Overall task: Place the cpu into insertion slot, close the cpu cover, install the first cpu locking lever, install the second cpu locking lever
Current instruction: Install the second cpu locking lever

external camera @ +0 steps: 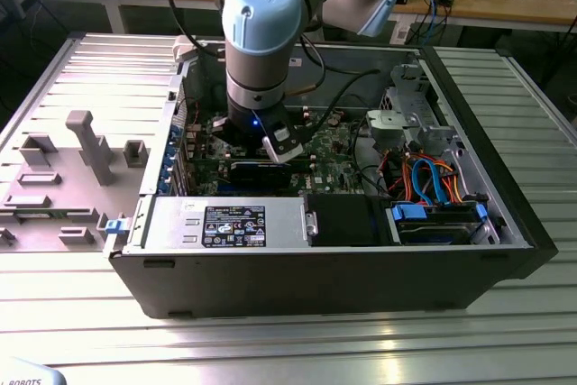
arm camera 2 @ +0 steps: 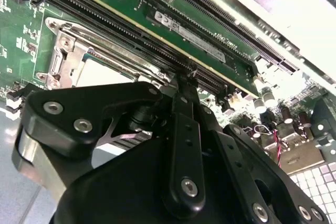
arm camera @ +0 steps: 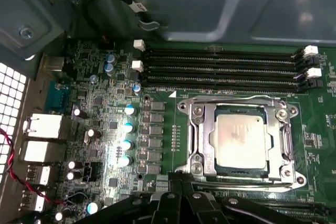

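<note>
The cpu (arm camera: 240,140), a dull silver square, lies flat in the insertion slot (arm camera: 184,106) on the green motherboard. The cpu cover (arm camera: 202,140), a silvery frame, lies down around it. A thin wire lever (arm camera: 236,99) runs along the socket edge beside the memory slots. My gripper (arm camera: 182,181) hangs just off the opposite socket edge, its black fingers drawn together. In the second wrist view the gripper (arm camera 2: 184,77) tapers to a point at the socket rim, next to the cpu (arm camera 2: 100,72). I cannot tell whether it pinches anything. In the exterior view the gripper (external camera: 270,146) is low inside the open case.
Long black memory slots (arm camera: 220,64) flank the socket. A row of capacitors (arm camera: 128,127) stands on another side of it. The power supply (external camera: 225,223) and a drive bay with blue cables (external camera: 433,187) line the case front. A grey fixture tray (external camera: 63,178) lies at the exterior view's left.
</note>
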